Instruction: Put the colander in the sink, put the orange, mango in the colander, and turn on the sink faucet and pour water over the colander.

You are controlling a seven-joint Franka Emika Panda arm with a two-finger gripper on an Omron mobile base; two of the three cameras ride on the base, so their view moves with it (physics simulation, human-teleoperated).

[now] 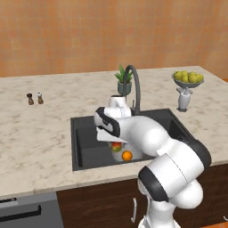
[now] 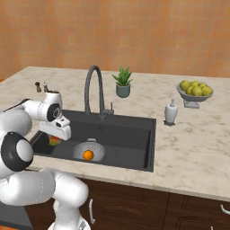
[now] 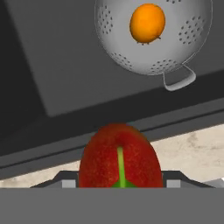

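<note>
The grey perforated colander [image 3: 113,43] sits on the floor of the black sink [image 3: 57,74], and the orange [image 3: 147,23] lies inside it. My gripper [image 3: 119,183] is shut on the red and green mango [image 3: 119,159], which hangs above the sink's near edge, short of the colander. From the right base view the mango [image 2: 54,141] hangs under my gripper [image 2: 55,137] at the sink's [image 2: 134,134] left end, with the colander [image 2: 78,150] and orange [image 2: 88,155] to its right. The dark gooseneck sink faucet [image 2: 92,85] stands behind the basin. No water is running.
On the counter behind the sink stand a potted plant [image 2: 122,83], a white soap dispenser [image 2: 171,112] and a pedestal bowl of yellow-green fruits [image 2: 194,90]. Two small shakers [image 1: 34,99] are at the far left. My own arm hides part of the basin in the left base view.
</note>
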